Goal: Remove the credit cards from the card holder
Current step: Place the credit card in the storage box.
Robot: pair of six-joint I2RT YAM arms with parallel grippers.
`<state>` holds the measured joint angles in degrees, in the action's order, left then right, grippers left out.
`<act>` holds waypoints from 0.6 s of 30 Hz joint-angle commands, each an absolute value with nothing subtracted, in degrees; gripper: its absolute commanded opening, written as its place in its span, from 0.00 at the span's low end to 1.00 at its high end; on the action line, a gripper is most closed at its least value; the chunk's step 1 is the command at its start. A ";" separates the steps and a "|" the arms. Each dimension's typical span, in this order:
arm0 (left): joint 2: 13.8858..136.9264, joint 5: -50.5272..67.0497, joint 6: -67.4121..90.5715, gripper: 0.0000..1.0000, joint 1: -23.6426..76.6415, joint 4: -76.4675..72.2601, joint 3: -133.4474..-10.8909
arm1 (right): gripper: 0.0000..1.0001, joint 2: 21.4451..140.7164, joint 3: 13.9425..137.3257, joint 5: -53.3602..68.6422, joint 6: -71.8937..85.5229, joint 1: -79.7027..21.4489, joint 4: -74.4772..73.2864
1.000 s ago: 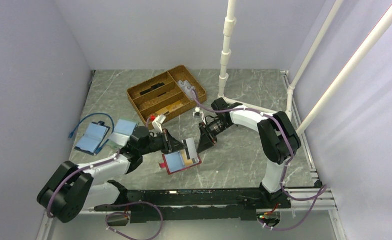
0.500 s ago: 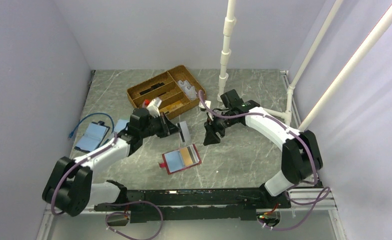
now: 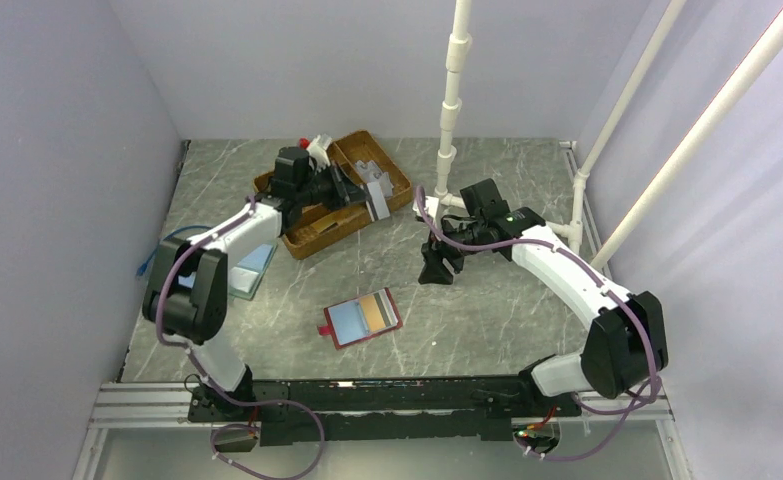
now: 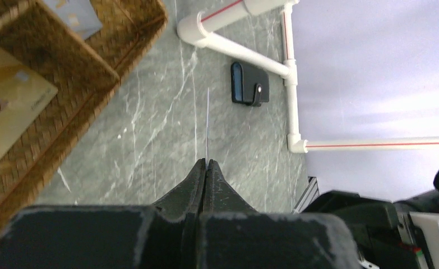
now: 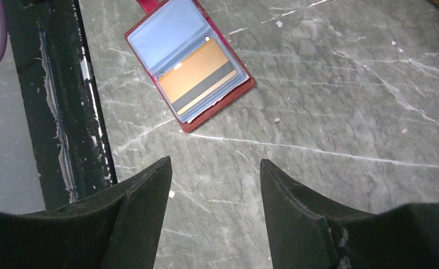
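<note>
The gold card (image 4: 9, 112) lying in the wicker tray (image 4: 65, 73) carries dark lettering, too blurred and cut off to read. The orange card (image 5: 197, 81) with its dark stripe shows no legible print. It sits in a clear pocket of the red card holder (image 5: 189, 61), which lies open on the table (image 5: 329, 101), well apart from the tray.

The left claw (image 4: 206, 163) is pressed together, pinching a silver-grey card (image 4: 207, 123) edge-on over the table just off the tray's edge. The right claw (image 5: 214, 168) hangs spread and holding nothing, above the table near the holder.

A black wallet (image 4: 249, 84) lies against the white pipe (image 4: 245, 50).
</note>
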<state>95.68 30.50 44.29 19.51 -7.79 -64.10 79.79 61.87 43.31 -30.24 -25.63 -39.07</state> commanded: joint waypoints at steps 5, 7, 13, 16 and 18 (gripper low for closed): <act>107.79 35.53 47.84 0.00 16.41 -6.78 -79.56 | 0.62 75.16 60.67 41.40 -31.56 -25.58 -36.40; 110.68 35.55 47.98 0.00 15.97 -5.44 -83.38 | 0.62 74.91 60.56 41.18 -31.73 -25.55 -36.37; 119.70 33.95 48.77 0.00 15.73 -0.51 -94.50 | 0.62 74.32 60.47 41.31 -31.99 -25.58 -36.41; 123.80 32.95 49.07 0.00 15.73 2.49 -99.61 | 0.62 74.30 60.47 41.59 -32.07 -25.58 -36.55; 126.43 32.24 49.38 0.00 15.65 3.75 -102.86 | 0.62 74.27 60.40 41.62 -32.09 -25.58 -36.52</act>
<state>122.80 33.15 48.18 15.62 -0.03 -96.60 75.92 60.69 41.41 -30.94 -25.63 -38.37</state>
